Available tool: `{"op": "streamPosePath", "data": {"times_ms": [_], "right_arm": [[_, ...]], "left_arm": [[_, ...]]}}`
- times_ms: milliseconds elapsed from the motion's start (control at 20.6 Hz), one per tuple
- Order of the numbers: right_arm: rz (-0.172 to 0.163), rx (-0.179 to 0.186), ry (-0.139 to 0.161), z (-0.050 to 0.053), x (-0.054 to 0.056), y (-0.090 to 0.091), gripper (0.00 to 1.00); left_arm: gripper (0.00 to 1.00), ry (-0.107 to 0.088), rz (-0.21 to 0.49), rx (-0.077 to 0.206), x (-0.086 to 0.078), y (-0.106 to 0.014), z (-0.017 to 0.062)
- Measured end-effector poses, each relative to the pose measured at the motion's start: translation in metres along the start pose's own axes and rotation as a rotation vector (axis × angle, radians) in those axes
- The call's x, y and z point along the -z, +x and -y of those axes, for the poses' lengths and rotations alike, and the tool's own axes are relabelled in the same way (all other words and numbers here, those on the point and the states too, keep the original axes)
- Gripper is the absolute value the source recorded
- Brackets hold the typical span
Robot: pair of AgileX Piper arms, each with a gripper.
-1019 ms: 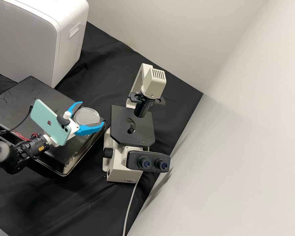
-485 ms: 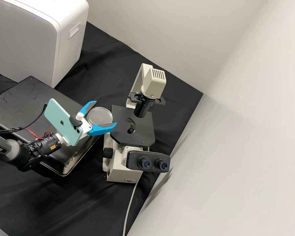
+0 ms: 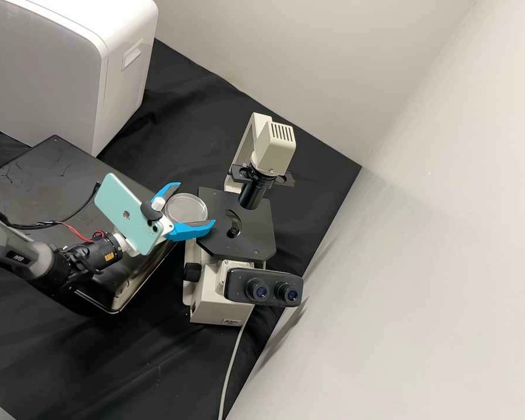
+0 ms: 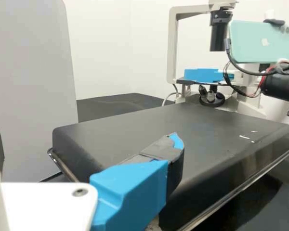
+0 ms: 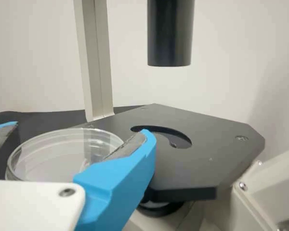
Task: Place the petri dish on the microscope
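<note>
**Dish brought up to the stage's edge**

Your right gripper [image 3: 193,204] is clamped on the petri dish [image 3: 185,205], with one blue finger on each side of its rim. Over the last second it has carried the dish from above the corner of the black case [image 3: 46,181] towards the microscope [image 3: 216,291]. The dish now hangs at the edge of the black stage [image 3: 248,233] on the case's side. The finger nearer the eyepieces [image 3: 265,290] overlaps the stage's corner.

The dish is round, so it has no long axis. It is held level, flat faces up and down. It is short of the stage opening [image 5: 161,137] and of the black tube [image 5: 168,31] above that opening.

A mint-green phone [image 3: 125,213] rides on that wrist. Your left gripper [image 4: 84,144] sits low beside the black case, fingers spread wide and holding nothing. A white cabinet [image 3: 64,64] stands behind the case.
</note>
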Motion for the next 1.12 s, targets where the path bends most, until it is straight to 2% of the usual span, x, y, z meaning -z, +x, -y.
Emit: {"op": "streamPosePath", "data": {"times_ms": [146, 340, 776, 970, 1116], "right_arm": [[-0.005, -0.004, -0.013, 0.000, 0.000, 0.010, 0.00], [-0.006, -0.008, -0.012, 0.001, -0.001, 0.019, 0.00], [0.046, -0.058, -0.012, -0.016, -0.016, 0.021, 0.00], [0.070, -0.064, -0.010, -0.024, -0.019, 0.031, 0.00], [0.069, -0.064, -0.010, -0.022, -0.021, 0.043, 0.00]], "left_arm": [[1.00, 0.001, -0.001, 0.002, 0.000, 0.000, 0.0004], [1.00, 0.004, -0.005, 0.011, 0.001, 0.001, 0.0021], [1.00, 0.004, -0.012, 0.010, 0.002, 0.001, 0.0018], [1.00, 0.004, -0.012, 0.010, 0.002, 0.001, 0.0018], [1.00, 0.004, -0.012, 0.010, 0.002, 0.001, 0.0018]]}}
